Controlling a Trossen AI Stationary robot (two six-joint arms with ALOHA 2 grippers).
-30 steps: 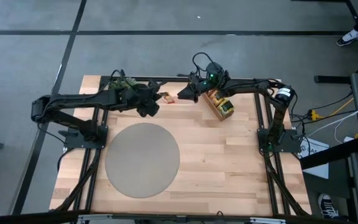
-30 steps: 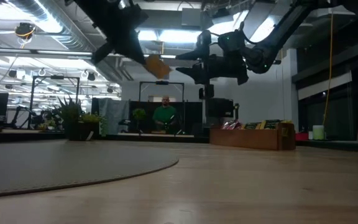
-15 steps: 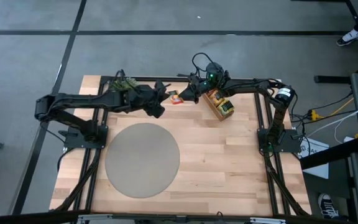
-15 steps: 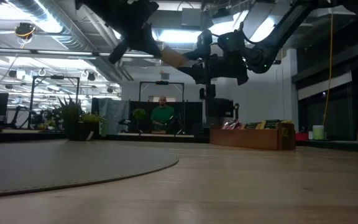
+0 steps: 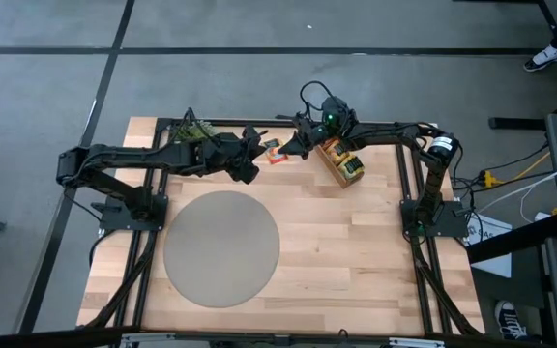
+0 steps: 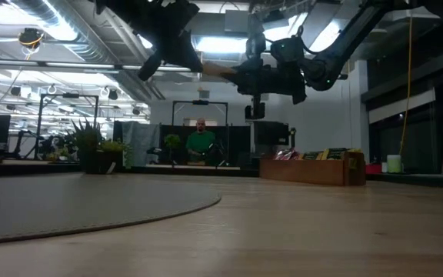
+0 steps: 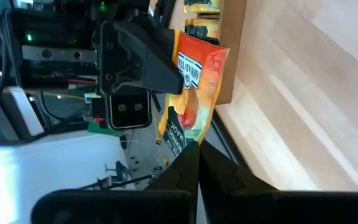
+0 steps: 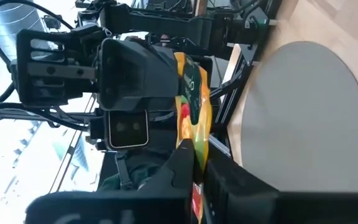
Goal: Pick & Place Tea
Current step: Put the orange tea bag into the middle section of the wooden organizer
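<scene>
Both arms reach to about 12 o'clock on the worktop, raised above it, tips meeting nose to nose. The left end effector (image 5: 255, 145) comes in from 9 o'clock, fingers (image 7: 185, 168) pinched together on a sachet (image 7: 194, 87). The right end effector (image 5: 286, 147) comes in from 3 o'clock, its fingers (image 8: 188, 155) closed on the same sachet's opposite edge.

I count two arms of mine over the worktop (image 5: 356, 251), each ending in one gripper: my left gripper (image 5: 256, 145) and my right gripper (image 5: 288, 147), two in all. Between them is one tea sachet (image 5: 276, 151). There is one wooden tray (image 5: 341, 159), one round grey mat (image 5: 222, 247), several potted plants (image 5: 193, 129), and one person (image 6: 201, 143) in the room behind.
</scene>
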